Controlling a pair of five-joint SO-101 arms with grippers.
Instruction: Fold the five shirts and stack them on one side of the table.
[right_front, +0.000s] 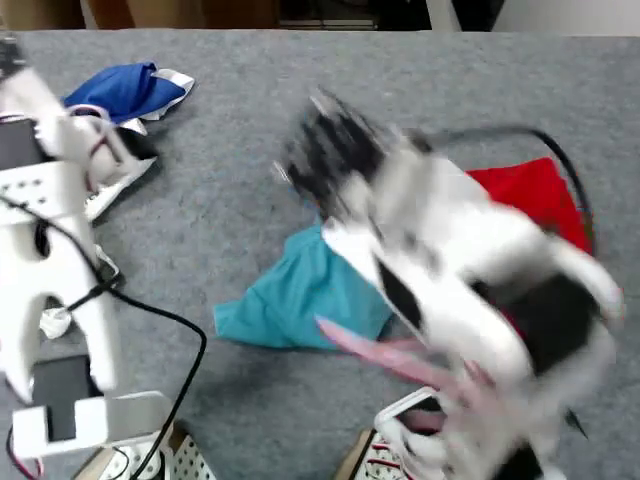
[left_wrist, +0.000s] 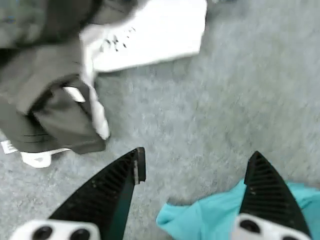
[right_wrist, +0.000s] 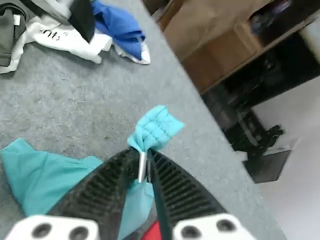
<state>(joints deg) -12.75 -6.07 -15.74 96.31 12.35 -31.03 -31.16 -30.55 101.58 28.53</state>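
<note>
One crumpled teal shirt (right_front: 300, 290), bunched fold clamped in right jaws, left jaws apart

left claw (left_wrist: 198, 153) agape beside teal shirt (left_wrist: 200, 221)

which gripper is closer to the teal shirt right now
Right. The right gripper is shut on a bunched fold of the teal shirt; the left gripper hangs open by its edge, holding nothing.
</note>
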